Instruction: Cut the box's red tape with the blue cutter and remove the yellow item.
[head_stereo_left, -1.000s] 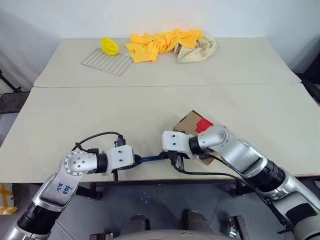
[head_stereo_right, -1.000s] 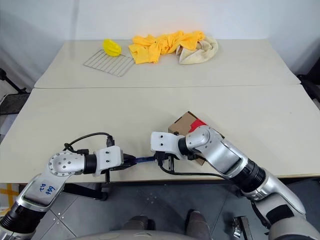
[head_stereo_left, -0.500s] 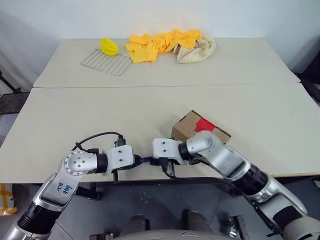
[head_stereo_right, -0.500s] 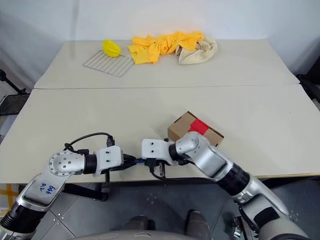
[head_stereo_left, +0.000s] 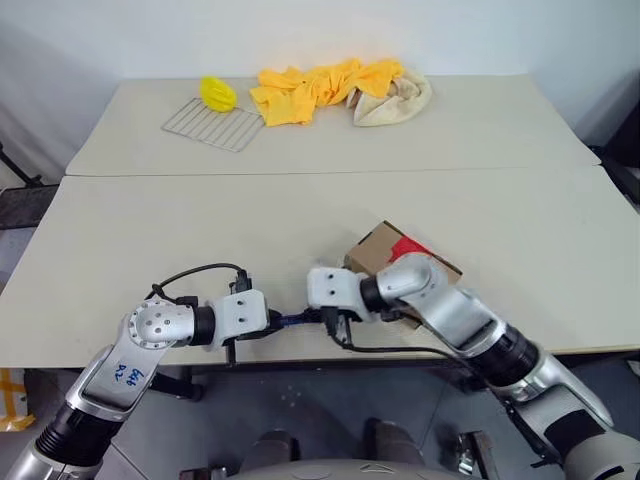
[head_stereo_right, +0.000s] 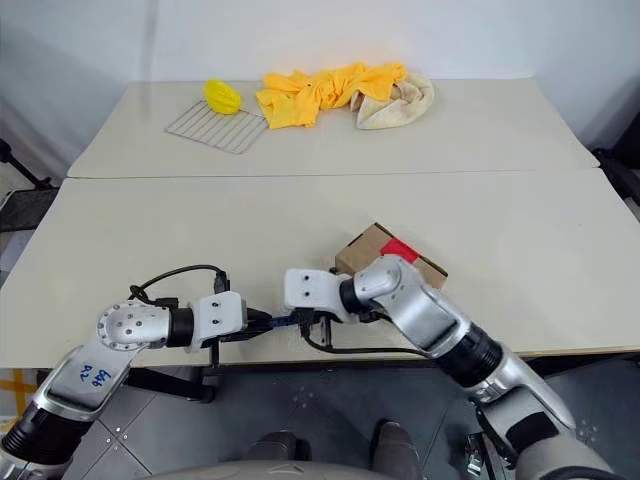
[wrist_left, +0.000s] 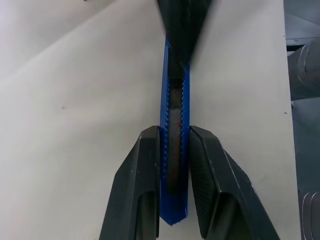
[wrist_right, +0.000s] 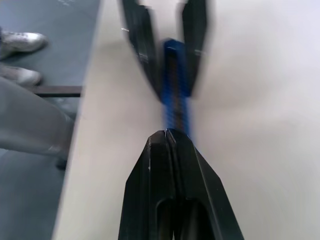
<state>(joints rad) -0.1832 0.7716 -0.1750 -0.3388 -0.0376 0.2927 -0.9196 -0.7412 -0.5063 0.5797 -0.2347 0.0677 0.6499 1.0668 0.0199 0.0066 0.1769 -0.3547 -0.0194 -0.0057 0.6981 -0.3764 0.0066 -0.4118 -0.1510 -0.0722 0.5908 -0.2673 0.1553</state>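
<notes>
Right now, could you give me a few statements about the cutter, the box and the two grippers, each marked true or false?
1. The left gripper is shut on the blue cutter. True.
2. The right gripper is wide open. False: its fingers are pressed together, at the cutter's far end.
3. The box lies on the far table beside the wire rack. False: it sits on the near table, behind the right arm.
4. The red tape is on top of the box. True.
5. The yellow cloth lies on the far table. True.
</notes>
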